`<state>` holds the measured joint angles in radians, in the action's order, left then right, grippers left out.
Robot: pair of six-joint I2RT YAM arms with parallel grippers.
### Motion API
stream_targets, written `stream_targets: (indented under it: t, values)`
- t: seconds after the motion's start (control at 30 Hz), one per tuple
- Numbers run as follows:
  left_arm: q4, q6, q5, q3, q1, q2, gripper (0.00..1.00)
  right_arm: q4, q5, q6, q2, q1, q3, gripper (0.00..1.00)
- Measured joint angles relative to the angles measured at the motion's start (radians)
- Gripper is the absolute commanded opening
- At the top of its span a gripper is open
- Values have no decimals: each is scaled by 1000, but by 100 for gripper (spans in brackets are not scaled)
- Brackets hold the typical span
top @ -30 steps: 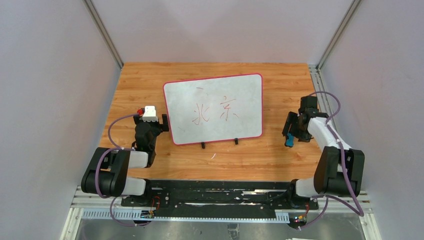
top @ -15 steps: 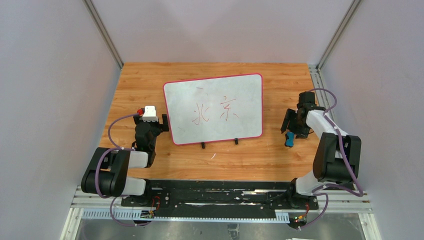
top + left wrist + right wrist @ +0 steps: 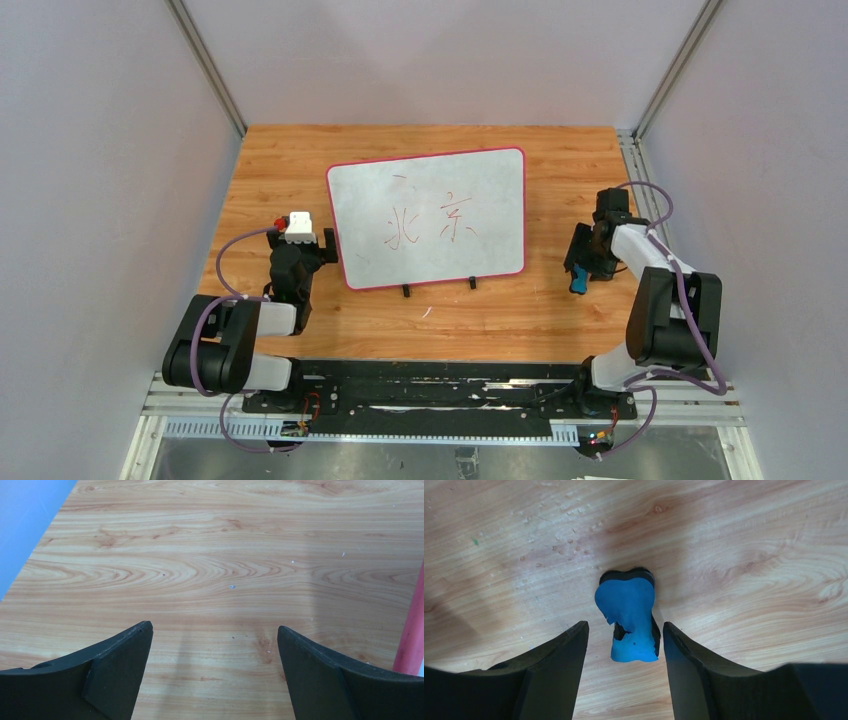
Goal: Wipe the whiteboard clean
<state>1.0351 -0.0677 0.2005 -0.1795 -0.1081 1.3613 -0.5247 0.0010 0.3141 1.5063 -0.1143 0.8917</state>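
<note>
Scene: from the overhead camera I see a wooden counter with my two arms at its near edge and the whiteboard propped up at a tilt in the middle.
Whiteboard: long axis running left to right, slightly skewed; pink-red rim; red handwriting near its centre, none of it wiped; two small black feet on the near edge.
Blue eraser: lies on the counter off the whiteboard's right edge, apart from it, blue back up and dark felt showing underneath.
Right claw: directly over the blue eraser, fingers open and straddling its narrow width; a thin gap shows on each side, so I judge nothing is gripped yet.
Key relation: the eraser's long axis runs away from the wrist camera, along the channel between the fingers, so a plain squeeze should catch its sides.
Left claw: spread wide and empty over bare wood just left of the whiteboard; the pink rim shows at the edge of its view.
Nearer arm: the right one, already at the eraser.
Path: from the eraser, the writing lies to the left; bare wood, the whiteboard's rim and some blank board lie between.
Risk: the raised rim may snag the felt if I carry it across too low.
</note>
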Motion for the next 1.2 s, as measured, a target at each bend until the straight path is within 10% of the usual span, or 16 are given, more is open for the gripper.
stream_targets:
  t: [1.2]
  values:
    - [0, 0, 0, 0, 0, 0, 100, 106, -8, 22, -99, 6, -134, 1]
